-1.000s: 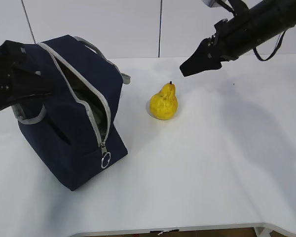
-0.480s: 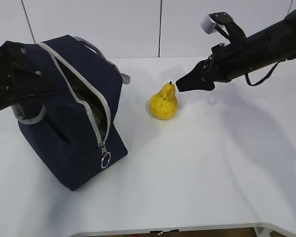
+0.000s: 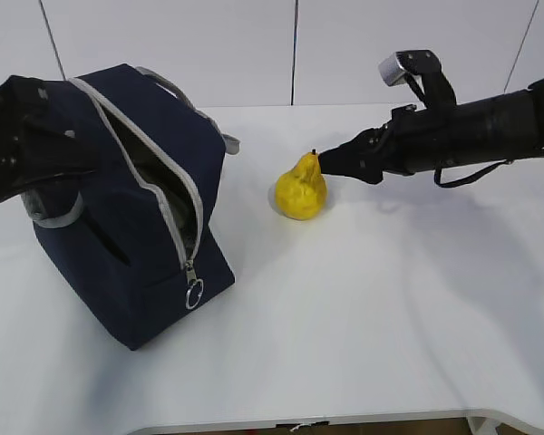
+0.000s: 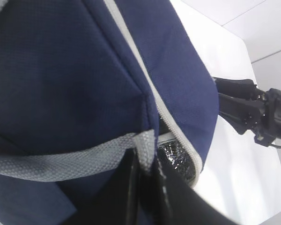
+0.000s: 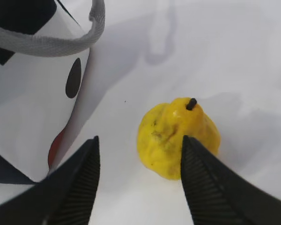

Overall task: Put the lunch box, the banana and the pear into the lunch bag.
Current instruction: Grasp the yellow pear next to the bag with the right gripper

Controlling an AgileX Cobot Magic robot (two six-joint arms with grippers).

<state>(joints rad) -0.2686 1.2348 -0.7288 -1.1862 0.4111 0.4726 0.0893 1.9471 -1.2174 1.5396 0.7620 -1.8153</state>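
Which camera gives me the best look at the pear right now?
The right wrist view: the pear is near the middle of the frame, stem up, seen between the open right end effector fingers. The exterior view shows it smaller, upright beside the lunch bag. The left wrist view shows no pear, mostly bag fabric.

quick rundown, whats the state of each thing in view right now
lunch bag: upright on the table, zipper open, mouth gaping
grey strap handle: pinched in the left end effector, which is shut on it
pear: upright on the table, outside the bag, not gripped
right end effector: open, close to the pear
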